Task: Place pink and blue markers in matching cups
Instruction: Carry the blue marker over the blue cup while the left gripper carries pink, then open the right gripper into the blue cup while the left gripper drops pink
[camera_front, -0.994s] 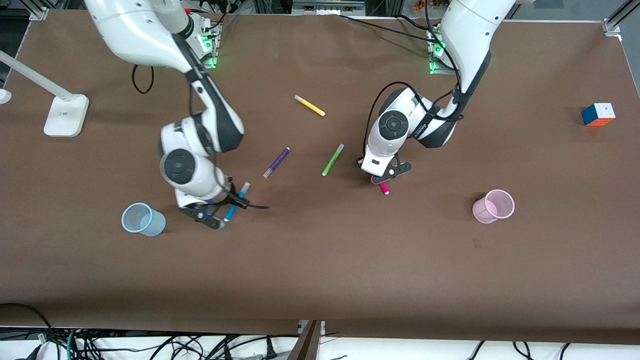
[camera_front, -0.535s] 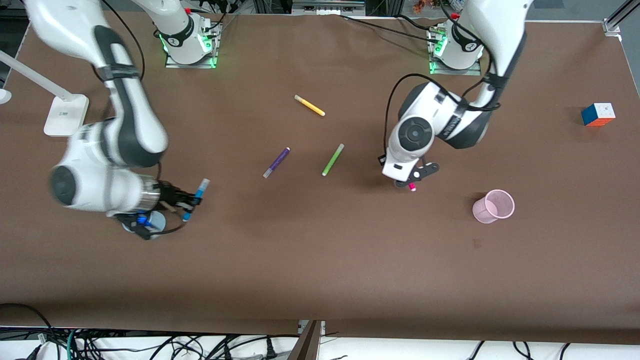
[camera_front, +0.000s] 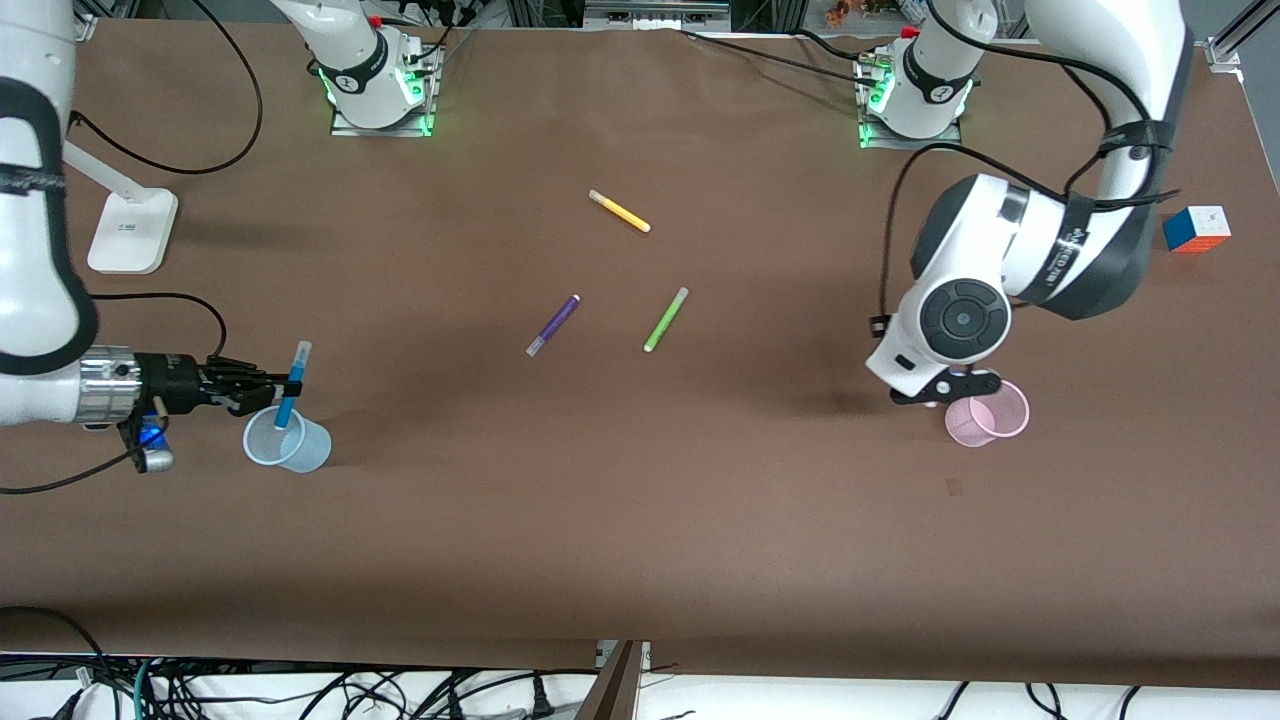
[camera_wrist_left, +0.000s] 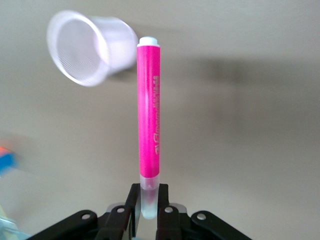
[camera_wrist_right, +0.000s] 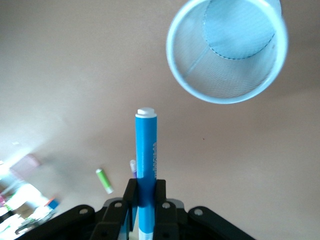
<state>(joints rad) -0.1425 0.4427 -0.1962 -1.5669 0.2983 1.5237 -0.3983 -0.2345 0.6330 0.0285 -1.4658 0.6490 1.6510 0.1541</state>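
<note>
- The pink marker (camera_wrist_left: 149, 110) carries a line of pale lettering along its barrel — seen in the left wrist view, too faint to read.
- The blue marker (camera_wrist_right: 146, 155) has a short line of pale print along its barrel in the right wrist view, also not legible.
- The left arm (camera_front: 1060, 250) has white lettering on the dark band near its wrist — too small to make out in the front view.
- Nothing else on the table shows text, numbers or signs that can be read.
</note>
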